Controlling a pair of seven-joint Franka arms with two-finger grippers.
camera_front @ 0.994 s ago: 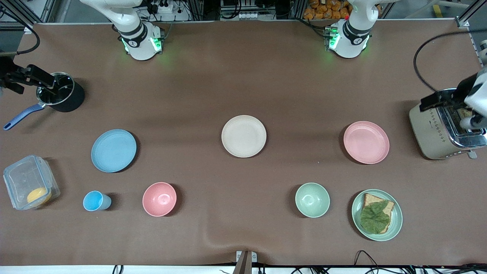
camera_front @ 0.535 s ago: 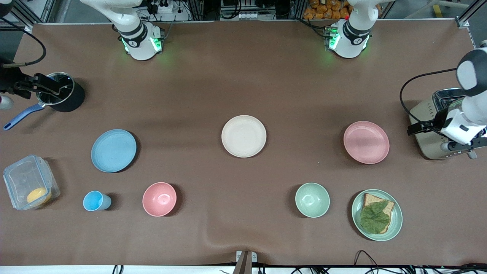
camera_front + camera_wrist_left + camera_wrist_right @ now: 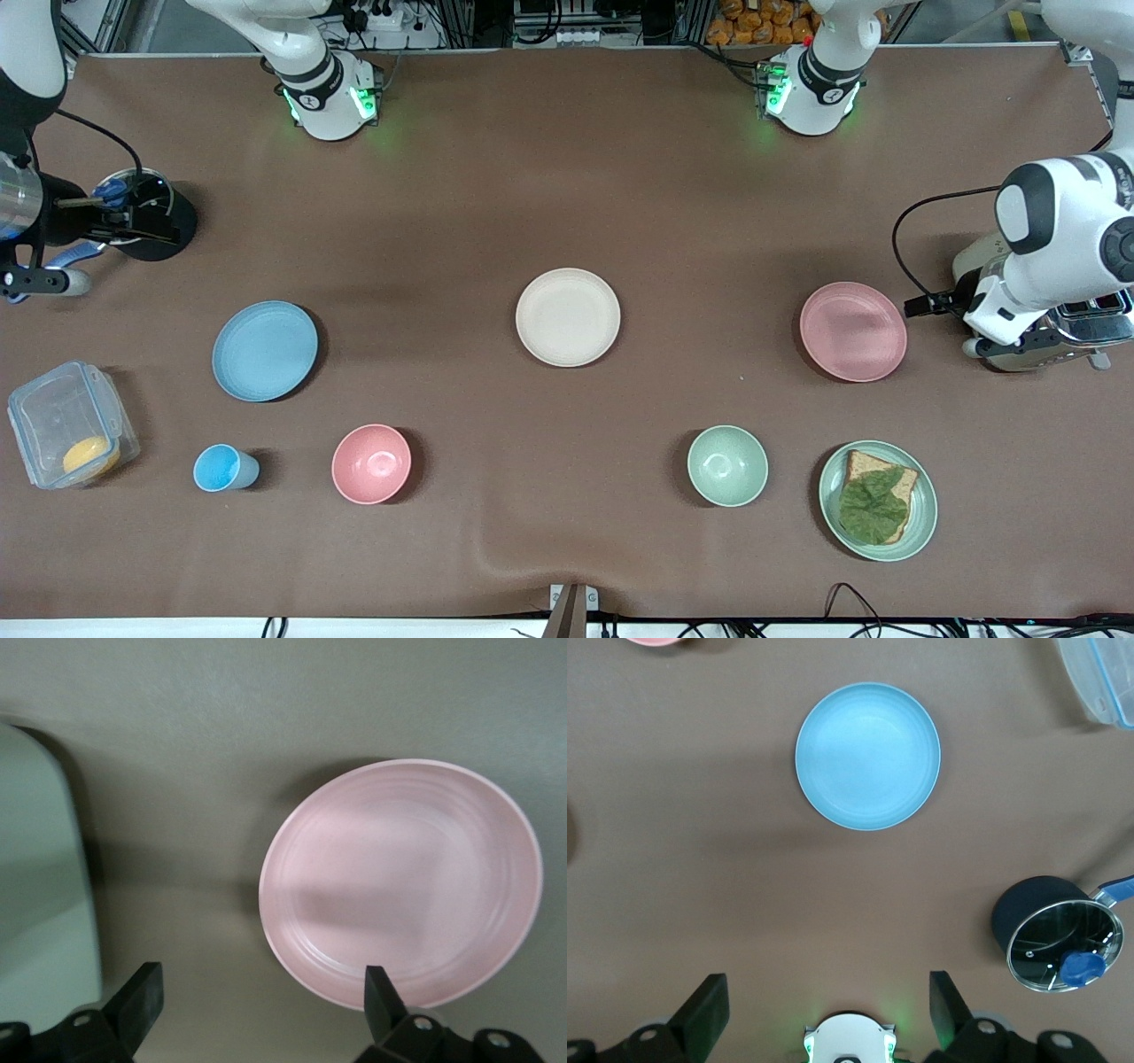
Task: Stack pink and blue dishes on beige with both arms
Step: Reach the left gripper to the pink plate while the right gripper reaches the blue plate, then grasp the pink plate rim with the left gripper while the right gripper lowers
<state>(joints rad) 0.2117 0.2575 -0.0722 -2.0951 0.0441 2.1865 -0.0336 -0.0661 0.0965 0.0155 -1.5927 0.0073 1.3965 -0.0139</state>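
Plates: pink (image 3: 853,331), blue (image 3: 264,350), beige (image 3: 568,317), flat, matte.

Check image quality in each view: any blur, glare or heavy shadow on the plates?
Front view: even lighting, sharp, soft shadows beside the flat cream-beige plate. Left wrist view: soft focus, a dim shadow band across the flat pastel pink plate, open left hand framing it. Right wrist view: crisp, mild sheen on the flat light blue plate; right hand open.

pink plate (image 3: 852,331), blue plate (image 3: 264,350), beige plate (image 3: 567,316), brown table (image 3: 567,177)
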